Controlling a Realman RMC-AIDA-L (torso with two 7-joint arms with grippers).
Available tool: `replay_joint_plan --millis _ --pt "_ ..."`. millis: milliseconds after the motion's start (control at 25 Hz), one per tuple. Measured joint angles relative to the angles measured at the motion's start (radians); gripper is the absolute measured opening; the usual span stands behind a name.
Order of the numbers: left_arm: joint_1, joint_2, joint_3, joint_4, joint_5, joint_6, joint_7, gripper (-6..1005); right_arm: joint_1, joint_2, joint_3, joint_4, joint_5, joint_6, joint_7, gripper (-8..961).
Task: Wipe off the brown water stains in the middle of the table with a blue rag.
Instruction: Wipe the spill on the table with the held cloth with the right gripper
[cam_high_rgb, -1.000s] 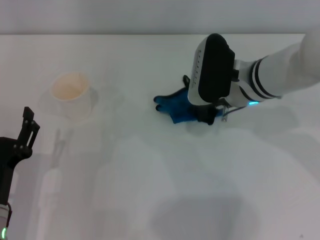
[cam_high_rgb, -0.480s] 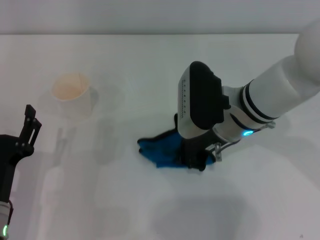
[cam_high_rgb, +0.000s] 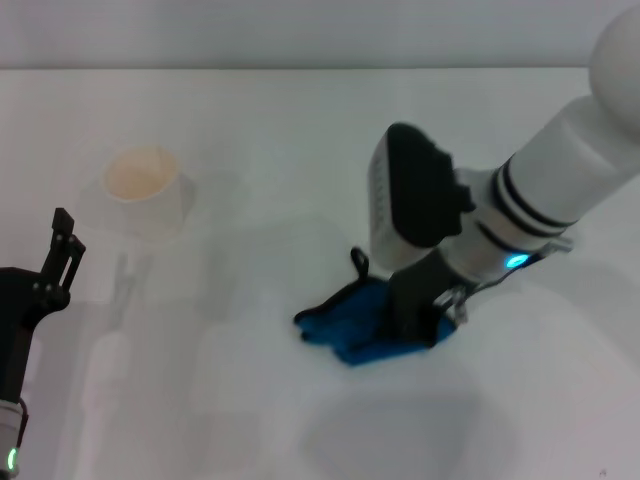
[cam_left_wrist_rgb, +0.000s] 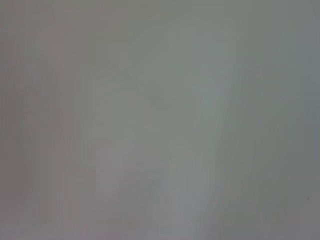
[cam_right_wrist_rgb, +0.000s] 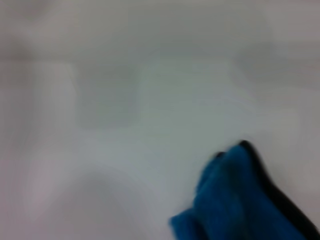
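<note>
Clamped on the bunched blue rag (cam_high_rgb: 358, 325), the right gripper (cam_high_rgb: 420, 325) presses it down onto the table (cam_high_rgb: 300, 130); its jaws are shut on the cloth, though the fingertips are hidden behind the gripper body. The rag lies crumpled, not spread flat, with its small black loop poking up on the side facing the white cup (cam_high_rgb: 142, 185). It sits well apart from the cup, nearer the robot and toward the robot's right. In the right wrist view only a blue fold with dark edging shows (cam_right_wrist_rgb: 240, 200) against bare white tabletop.

No brown water stains can be made out anywhere around the rag, so how much wiping remains cannot be judged.

The left gripper (cam_high_rgb: 60, 255) hovers near the cup, on the side closer to the robot, idle with its jaws apart.

Risks from here, as a judgement: the wadded cloth covers little surface, so a stroke may miss faint residue or merely smear it; a loose hold could leave the rag behind mid-stroke.
</note>
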Motion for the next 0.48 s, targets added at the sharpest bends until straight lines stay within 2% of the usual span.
replay_joint_plan --millis 280,480 --pt "0.0 0.0 0.001 0.002 0.0 -0.004 0.0 862 -0.015 -0.001 0.109 0.052 -0.14 0.152 0.067 117" --pt "0.0 0.0 0.004 0.007 0.0 -0.004 0.0 862 0.003 0.002 0.173 0.132 -0.241 0.258 0.128 120"
